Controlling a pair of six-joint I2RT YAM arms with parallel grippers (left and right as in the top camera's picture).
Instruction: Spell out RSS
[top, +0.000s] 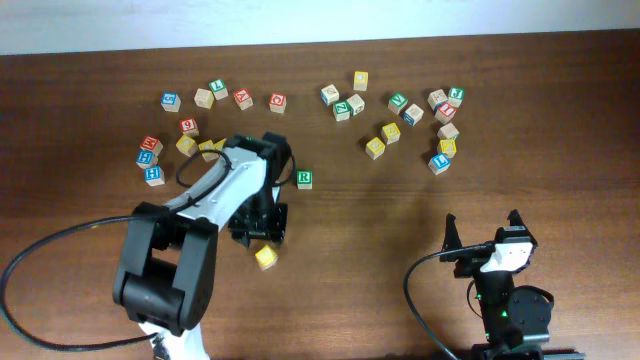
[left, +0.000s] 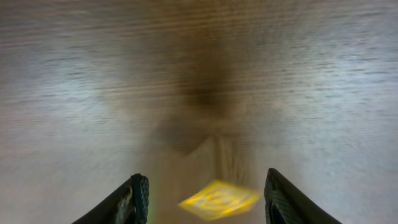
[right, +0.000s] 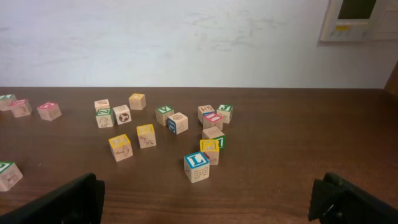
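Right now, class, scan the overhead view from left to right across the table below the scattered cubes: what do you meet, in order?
yellow cube → green R cube → right gripper

Left arm (top: 215, 195) reaches from its base at 7 o'clock toward 1 o'clock. Left gripper (top: 258, 228) points steeply down, jaws apart. Right arm (top: 505, 300) sits folded at 5 o'clock. Right gripper (top: 483, 230) faces 12 o'clock, jaws spread wide.
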